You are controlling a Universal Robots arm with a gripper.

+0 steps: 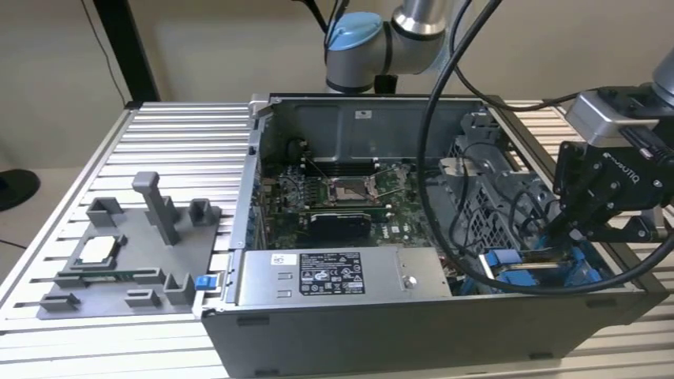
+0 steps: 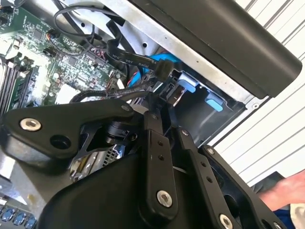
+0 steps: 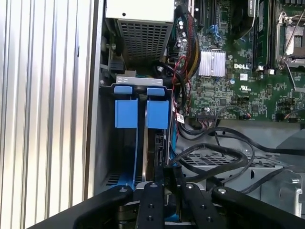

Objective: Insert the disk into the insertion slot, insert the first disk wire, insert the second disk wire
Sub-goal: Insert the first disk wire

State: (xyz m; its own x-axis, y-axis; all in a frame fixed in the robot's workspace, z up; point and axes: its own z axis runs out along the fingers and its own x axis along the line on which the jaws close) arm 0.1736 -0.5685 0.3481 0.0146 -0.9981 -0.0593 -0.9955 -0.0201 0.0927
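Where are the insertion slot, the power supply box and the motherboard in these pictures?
insertion slot (image 3: 123,113), first wrist view, on a blue tab.
power supply box (image 1: 316,274), exterior view, on its white label.
motherboard (image 3: 224,95), first wrist view, on the green board.

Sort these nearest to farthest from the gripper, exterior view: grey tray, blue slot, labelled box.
1. Blue insertion slot, right by the gripper, exterior view's right.
2. Labelled power-supply box, front middle.
3. Grey tray, far off, exterior view's left.
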